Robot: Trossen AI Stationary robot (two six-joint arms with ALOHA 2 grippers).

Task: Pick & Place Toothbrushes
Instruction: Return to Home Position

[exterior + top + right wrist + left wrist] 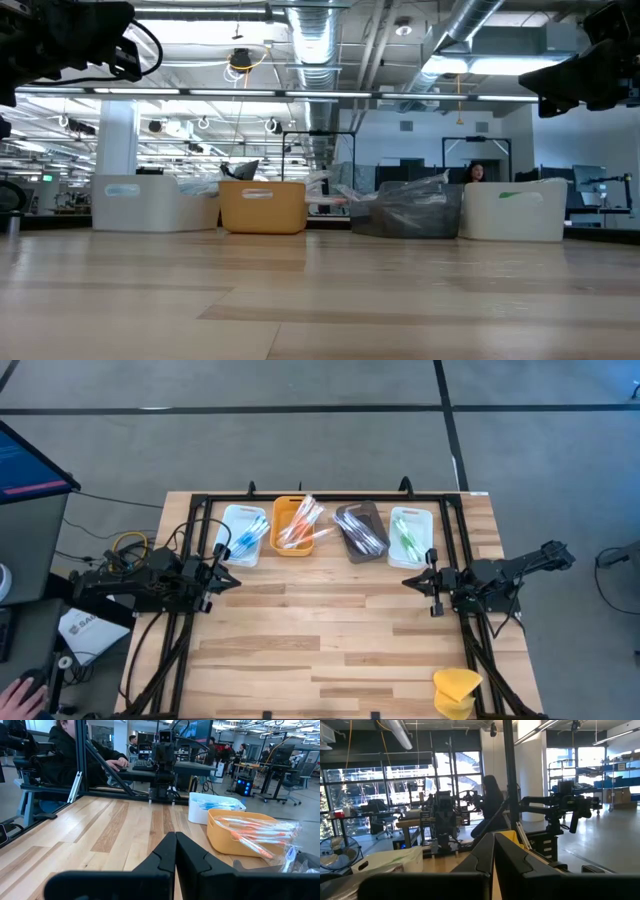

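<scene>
Yellow sponge (457, 690) sat at the table's (330, 640) near right corner. Midway, the left gripper (232, 578) and right gripper (410, 582) faced each other from the side edges, jaws closed, empty. Toothbrushes (303, 525) lay in four bins (277, 530) along the far edge.

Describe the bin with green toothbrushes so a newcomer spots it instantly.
Four bins line one long edge of the wooden table. Take the white bin at the right arm's end, beside the dark gray bin. Only it holds green toothbrushes.
</scene>
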